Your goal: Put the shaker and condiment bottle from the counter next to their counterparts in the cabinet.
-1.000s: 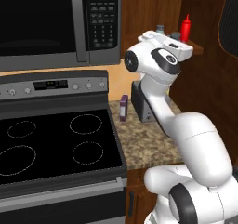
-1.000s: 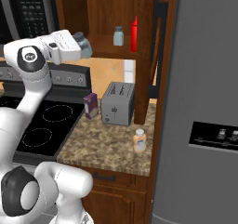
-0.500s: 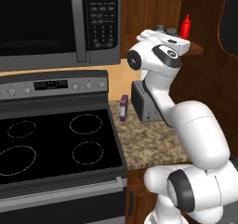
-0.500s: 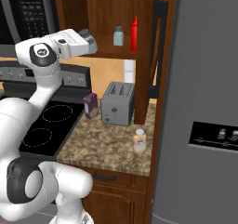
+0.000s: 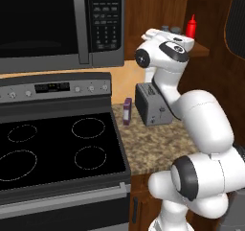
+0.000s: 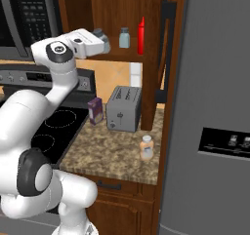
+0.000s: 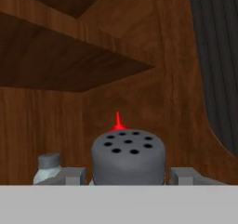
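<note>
A: Well, what sits on the speckled brown granite counter (image 6: 112, 153)?

B: From the left, a small purple box (image 6: 95, 110), a grey two-slot toaster (image 6: 123, 108), then the slim tan bottle with a pale cap (image 6: 146, 147) near the front edge.

A: And the end effector (image 7: 128, 176)?

B: Closed around the grey-capped pale shaker (image 7: 128, 157), up at the dark wooden cabinet (image 6: 154, 44) shelf. Its twin shaker (image 6: 124, 37) stands beside the red pointed-nozzle bottle (image 6: 141, 35).
</note>
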